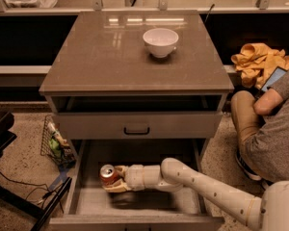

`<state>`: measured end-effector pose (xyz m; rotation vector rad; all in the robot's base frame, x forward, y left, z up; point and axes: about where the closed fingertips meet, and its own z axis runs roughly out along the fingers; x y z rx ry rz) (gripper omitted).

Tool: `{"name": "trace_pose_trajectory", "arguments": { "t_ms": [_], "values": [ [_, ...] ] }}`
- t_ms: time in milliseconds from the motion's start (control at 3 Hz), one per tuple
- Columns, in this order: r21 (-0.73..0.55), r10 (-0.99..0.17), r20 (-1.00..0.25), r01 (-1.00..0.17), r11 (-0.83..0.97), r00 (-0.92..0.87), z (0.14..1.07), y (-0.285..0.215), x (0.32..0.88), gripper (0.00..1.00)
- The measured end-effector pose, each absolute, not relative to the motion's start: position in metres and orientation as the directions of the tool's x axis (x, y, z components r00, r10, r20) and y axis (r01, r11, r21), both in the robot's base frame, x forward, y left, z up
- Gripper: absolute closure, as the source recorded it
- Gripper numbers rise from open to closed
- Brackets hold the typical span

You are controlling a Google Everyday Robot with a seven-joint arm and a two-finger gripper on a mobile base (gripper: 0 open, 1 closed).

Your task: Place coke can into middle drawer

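Observation:
The coke can (pixel 107 174), red-orange with a silver top, stands upright inside the open middle drawer (pixel 135 203), near its left wall. My gripper (pixel 113 179) is down in the drawer and shut on the can, its pale fingers wrapped around the can's right and lower side. My white arm (pixel 207 189) reaches in from the lower right. The can hangs just above the drawer's pale wood-grain floor, with a blurred shadow under it.
The upper drawer (pixel 137 125) with a small black handle sits slightly open above. A white bowl (pixel 160 41) stands on the cabinet top. A seated person (pixel 269 124) is at the right. A wire basket (pixel 55 143) and cables lie on the floor at the left.

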<state>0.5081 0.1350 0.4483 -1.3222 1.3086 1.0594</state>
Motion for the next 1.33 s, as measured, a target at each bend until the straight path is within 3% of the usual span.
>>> {"name": "trace_pose_trajectory", "arguments": {
  "t_ms": [333, 1333],
  "values": [
    [-0.028, -0.184, -0.983, -0.998, 0.048, 0.019, 0.4197, 0.1479, 0.5013, 1.0],
    [-0.025, -0.179, -0.984, -0.999, 0.041, 0.018, 0.4204, 0.1531, 0.4988, 0.28]
  ]
}}
